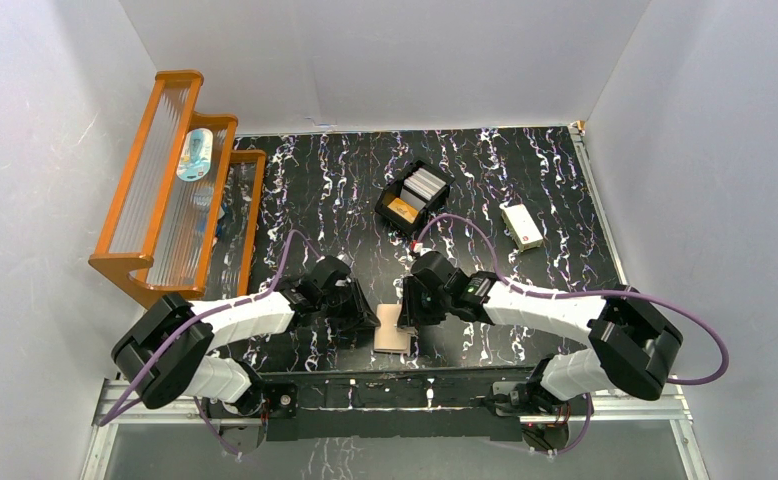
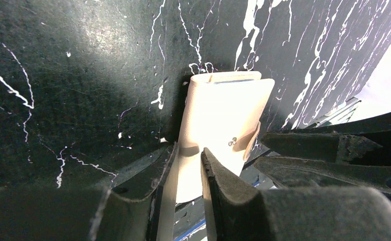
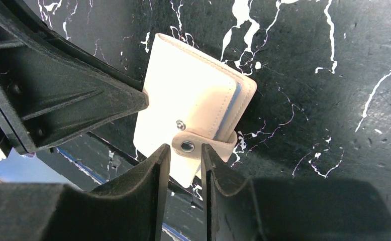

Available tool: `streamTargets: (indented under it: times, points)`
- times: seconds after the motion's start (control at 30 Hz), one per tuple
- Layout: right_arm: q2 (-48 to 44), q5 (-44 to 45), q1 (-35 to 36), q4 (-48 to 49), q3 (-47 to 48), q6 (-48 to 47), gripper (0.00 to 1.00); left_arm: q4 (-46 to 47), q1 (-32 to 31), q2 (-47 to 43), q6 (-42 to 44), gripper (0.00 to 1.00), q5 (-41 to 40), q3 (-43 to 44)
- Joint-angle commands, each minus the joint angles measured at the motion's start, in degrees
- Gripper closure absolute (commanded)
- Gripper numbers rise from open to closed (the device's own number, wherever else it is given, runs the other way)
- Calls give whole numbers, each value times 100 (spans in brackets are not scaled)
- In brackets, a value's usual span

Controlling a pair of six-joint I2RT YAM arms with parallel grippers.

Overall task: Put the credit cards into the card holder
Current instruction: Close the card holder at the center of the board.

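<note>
No text, number or brand is legible to us in any view. The white box (image 1: 521, 226) carries a red mark (image 1: 531, 240) at one end, too small to read. The bottle (image 1: 194, 155) on the wooden rack (image 1: 125, 278) bears a blue-and-white label, its lettering unresolved. The card holder (image 3: 188, 100) shows plain tan faces with no readable stamp.

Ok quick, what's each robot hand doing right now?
The left gripper is slightly open at the card holder.
The right gripper has its jaws partly open at the snap tab; it is not pinching it.
</note>
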Motion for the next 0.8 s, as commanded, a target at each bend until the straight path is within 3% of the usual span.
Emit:
streamTargets:
  times: [0.0, 0.2, 0.4, 0.53, 0.77]
  points:
    - [-143, 115, 96, -41, 140, 179, 63, 96, -44, -163, -68, 78, 141, -106]
    - [-31, 173, 134, 271, 13, 273, 63, 102, -53, -288, 11, 76, 294, -46]
    - [-74, 358, 134, 244, -11, 451, 64, -592, -33, -766, 412, 75, -59, 557]
    - [-76, 376, 134, 266, -56, 506, 64, -293, -18, -375, 478, 84, 131, 534]
    - [-41, 291, 132, 385, -173, 580, 64, 222, -18, 415, 612, 88, 388, 534]
